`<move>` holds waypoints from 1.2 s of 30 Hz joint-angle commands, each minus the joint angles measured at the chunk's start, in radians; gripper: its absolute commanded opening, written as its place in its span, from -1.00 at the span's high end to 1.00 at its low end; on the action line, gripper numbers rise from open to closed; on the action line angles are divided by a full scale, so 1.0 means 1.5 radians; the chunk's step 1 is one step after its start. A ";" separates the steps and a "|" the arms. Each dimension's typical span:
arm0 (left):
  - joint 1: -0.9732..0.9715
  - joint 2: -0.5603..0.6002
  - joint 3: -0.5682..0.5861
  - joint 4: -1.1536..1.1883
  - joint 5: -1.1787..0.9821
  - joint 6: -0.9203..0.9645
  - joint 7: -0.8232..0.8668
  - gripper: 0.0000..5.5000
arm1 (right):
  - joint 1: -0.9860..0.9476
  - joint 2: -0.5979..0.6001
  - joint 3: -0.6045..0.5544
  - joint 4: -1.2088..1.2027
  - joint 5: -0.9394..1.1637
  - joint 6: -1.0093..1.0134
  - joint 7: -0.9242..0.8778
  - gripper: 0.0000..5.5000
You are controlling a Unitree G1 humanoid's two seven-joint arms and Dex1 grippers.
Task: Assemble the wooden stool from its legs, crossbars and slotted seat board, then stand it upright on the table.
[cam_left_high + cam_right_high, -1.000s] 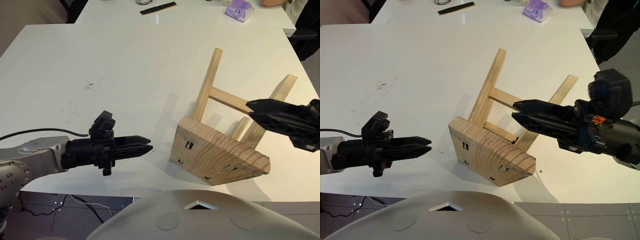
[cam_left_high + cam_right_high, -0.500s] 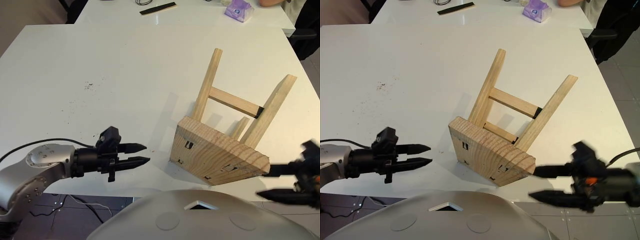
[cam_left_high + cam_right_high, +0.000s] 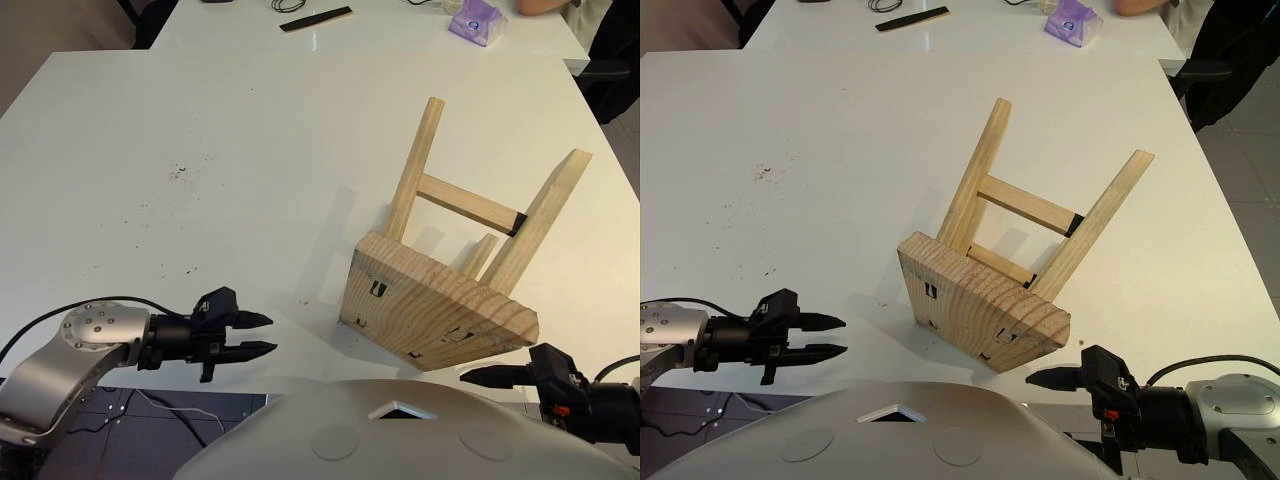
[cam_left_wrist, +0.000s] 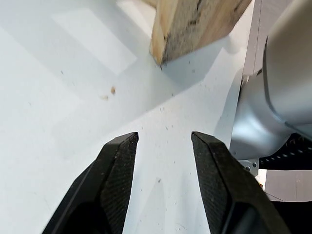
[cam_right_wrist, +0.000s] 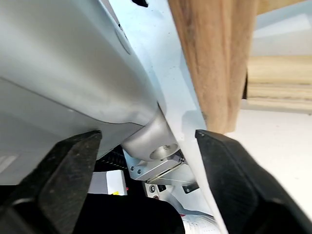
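Pale wooden stool point(image 3: 440, 300) lies tipped on the white desk point(image 3: 200, 150). At the near edge, left tool point(image 3: 270, 333) and right tool point(image 3: 1038, 379) both gape apart, empty.

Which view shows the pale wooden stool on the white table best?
The right eye view: the pale wooden stool shows whole, lying tipped, with slotted seat, legs and crossbars. The left eye view shows the same. The left wrist view catches one seat corner; the right wrist view, a close strip of its wood.
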 commanded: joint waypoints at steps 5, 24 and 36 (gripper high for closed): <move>-0.036 -0.033 -0.033 0.016 0.031 0.003 0.015 0.26 | -0.114 0.035 0.079 -0.020 0.092 0.033 -0.100 -0.41; -0.072 -0.059 -0.055 0.030 0.046 0.015 0.027 0.26 | -0.185 0.101 0.257 0.020 0.010 -0.023 -0.258 -0.19; -0.071 -0.085 -0.082 0.032 0.075 0.009 0.049 0.26 | -0.243 0.144 0.258 0.022 0.101 -0.008 -0.323 0.37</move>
